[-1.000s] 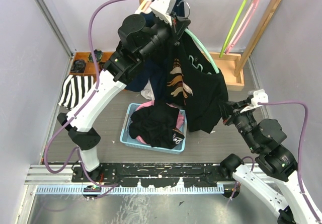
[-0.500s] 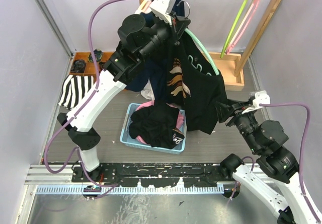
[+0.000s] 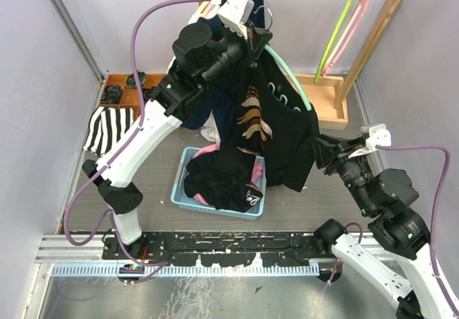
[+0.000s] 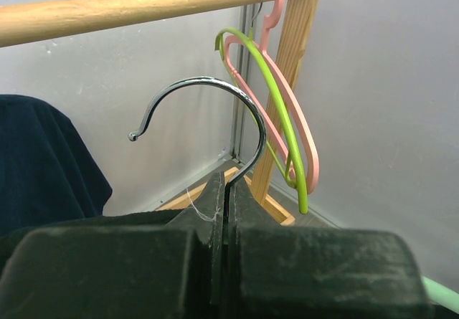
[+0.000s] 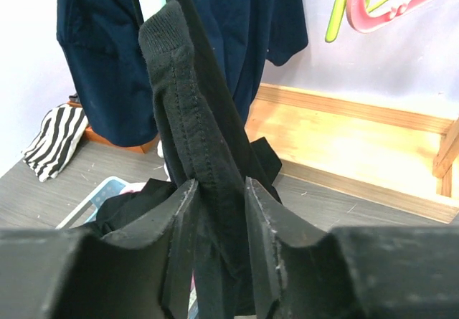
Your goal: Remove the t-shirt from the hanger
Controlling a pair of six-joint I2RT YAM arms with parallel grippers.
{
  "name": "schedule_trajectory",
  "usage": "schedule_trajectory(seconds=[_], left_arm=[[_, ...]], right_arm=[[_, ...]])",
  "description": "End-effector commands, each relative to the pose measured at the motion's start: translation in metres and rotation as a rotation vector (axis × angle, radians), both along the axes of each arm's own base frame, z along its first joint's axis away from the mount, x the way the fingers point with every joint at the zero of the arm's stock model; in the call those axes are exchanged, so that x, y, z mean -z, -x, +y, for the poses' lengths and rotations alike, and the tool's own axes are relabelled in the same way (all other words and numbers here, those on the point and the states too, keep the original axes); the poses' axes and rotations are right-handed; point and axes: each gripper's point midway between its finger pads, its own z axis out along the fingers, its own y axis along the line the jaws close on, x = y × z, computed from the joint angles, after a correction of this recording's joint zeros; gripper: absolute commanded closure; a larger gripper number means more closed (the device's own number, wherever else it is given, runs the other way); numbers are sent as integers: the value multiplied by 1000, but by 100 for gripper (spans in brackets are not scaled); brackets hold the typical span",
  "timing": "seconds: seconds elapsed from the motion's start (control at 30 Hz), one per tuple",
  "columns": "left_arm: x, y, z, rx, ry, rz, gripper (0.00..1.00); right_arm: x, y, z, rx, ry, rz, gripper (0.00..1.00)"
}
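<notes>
Left jaws were pressed together on the thin chrome hook (image 4: 204,80) of the hanger (image 3: 285,67), whose pale green rim, seen from overhead, lay in plain view against the cloth. My right jaws were closing on a stitched, ribbed fold of the black t-shirt (image 5: 188,118), which hung from that hanger above the blue basket (image 3: 178,183).

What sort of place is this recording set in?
Probably a small partitioned lab cell staged as a laundry corner: a wooden garment rail with green and pink plastic hangers, and a light blue plastic basket holding dark clothes.
</notes>
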Motion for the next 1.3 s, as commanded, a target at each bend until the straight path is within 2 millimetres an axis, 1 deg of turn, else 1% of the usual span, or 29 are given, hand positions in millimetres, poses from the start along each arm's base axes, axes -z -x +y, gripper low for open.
schedule_trajectory(seconds=[0.0,0.17,0.23,0.3,0.4,0.7,0.9,1.1,1.27], left_arm=[[-53,19,20,8,113,-100,100],[-59,19,22,1,119,-108,100],[-61,18,23,-3,123,-110,100],[-65,19,24,-7,131,-112,100],[-70,19,27,-18,147,-113,100],[-87,20,35,-34,195,-120,100],[-97,24,37,-25,252,-118,100],[-104,24,39,-27,291,-117,100],[-108,25,42,-36,305,-124,100]], right_arm=[[-14,-6,7,-14,-5,-38,66],[-7,-6,8,-20,-10,-25,86],[-5,-5,7,-18,-14,-21,90],[1,-4,5,-8,-13,-8,96],[9,-3,2,4,-15,9,98],[33,1,-9,47,-38,53,99],[46,1,-8,51,-41,80,99],[52,1,-6,41,-43,93,99],[54,4,-9,46,-53,89,99]])
